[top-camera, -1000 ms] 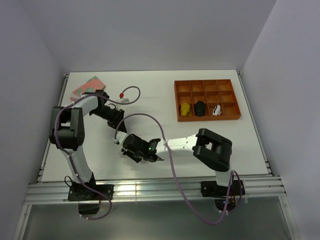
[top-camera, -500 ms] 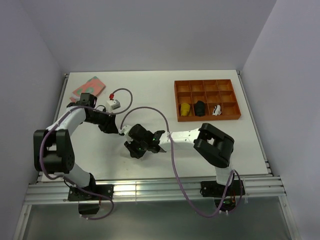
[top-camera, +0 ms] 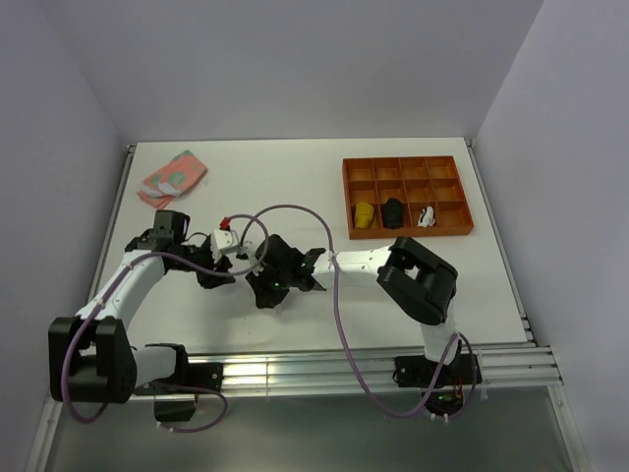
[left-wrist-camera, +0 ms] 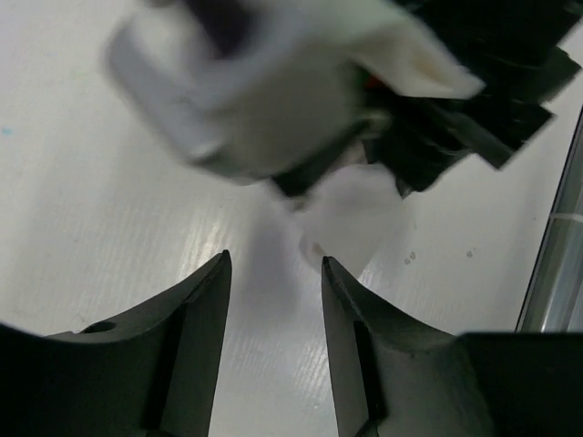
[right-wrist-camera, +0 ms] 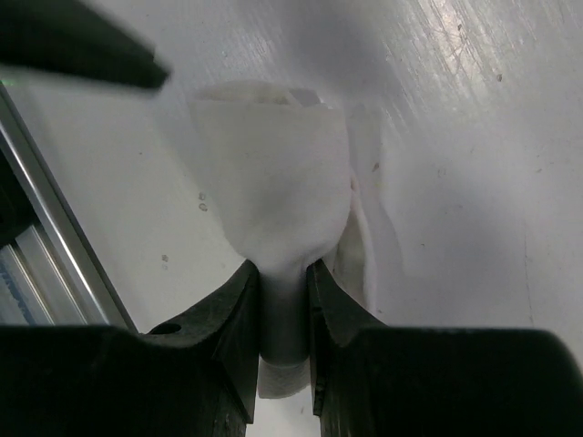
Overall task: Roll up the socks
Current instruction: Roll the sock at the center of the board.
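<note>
White table (top-camera: 295, 167) carries everything, and most of its far half lies bare, so there is plenty of room behind the action; both arms crowd together just inside the near edge, left of centre, where the rail runs close and leaves little slack forward; orange compartment tray (top-camera: 405, 159) sits at the far right corner, well apart from the work, presumably the drop-off; pink and green cloth (top-camera: 172, 177) lies at the far left corner, untouched; now the tools: right gripper (right-wrist-camera: 284, 269) has its jaws nipped tight on the white sock (right-wrist-camera: 273, 182), pinching the lower end of a loose roll so the bundle stands out ahead of the fingertips above the table, which looks like an anchoring hold to stop the roll unwinding; left gripper (left-wrist-camera: 273, 264) faces it with jaws parted and nothing between them, the sock just beyond its tips, lined up as if to come in for the tuck; smallest of all, three finished bundles in the tray's near row: yellow bundle (top-camera: 365, 213), black bundle (top-camera: 393, 211), white and black bundle (top-camera: 425, 215), one to a compartment.
</note>
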Robot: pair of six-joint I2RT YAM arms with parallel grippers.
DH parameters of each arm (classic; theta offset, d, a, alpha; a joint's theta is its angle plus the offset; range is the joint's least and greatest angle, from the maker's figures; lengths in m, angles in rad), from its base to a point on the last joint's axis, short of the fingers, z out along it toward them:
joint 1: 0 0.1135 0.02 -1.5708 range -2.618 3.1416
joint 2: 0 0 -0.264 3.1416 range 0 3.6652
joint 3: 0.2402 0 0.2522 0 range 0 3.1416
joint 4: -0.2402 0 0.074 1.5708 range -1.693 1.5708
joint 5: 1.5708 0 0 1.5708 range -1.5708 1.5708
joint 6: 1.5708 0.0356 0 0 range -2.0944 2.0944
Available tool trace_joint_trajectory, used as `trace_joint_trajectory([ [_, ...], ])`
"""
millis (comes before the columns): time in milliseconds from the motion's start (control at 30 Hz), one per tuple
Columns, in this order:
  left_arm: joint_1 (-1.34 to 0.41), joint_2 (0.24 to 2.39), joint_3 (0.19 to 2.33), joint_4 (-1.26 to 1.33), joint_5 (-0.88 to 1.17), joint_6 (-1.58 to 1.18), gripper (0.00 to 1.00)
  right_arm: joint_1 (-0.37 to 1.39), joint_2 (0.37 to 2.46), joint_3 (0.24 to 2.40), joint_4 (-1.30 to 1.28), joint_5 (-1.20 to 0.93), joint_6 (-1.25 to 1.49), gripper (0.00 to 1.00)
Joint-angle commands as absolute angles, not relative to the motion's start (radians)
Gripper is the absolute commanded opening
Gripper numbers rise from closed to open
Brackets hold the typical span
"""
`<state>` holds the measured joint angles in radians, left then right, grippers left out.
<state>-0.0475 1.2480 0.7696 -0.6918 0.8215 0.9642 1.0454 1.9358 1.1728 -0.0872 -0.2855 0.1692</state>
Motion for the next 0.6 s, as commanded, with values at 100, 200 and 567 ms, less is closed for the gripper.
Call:
trace_joint_trajectory([
  [100,-0.172,1.115,0.646,-0.574,0.770,1.031,0.51,1.029,2.042,1.167,-0.238,-0.259,0.164,0.07],
  [200,-0.210,1.107,0.624,-0.548,0.744,1.037,0.52,1.026,2.048,1.178,-0.248,-0.271,0.163,0.07],
  [567,-0.296,1.124,0.565,-0.491,0.703,1.077,0.54,0.991,2.077,1.215,-0.290,-0.356,0.152,0.07],
])
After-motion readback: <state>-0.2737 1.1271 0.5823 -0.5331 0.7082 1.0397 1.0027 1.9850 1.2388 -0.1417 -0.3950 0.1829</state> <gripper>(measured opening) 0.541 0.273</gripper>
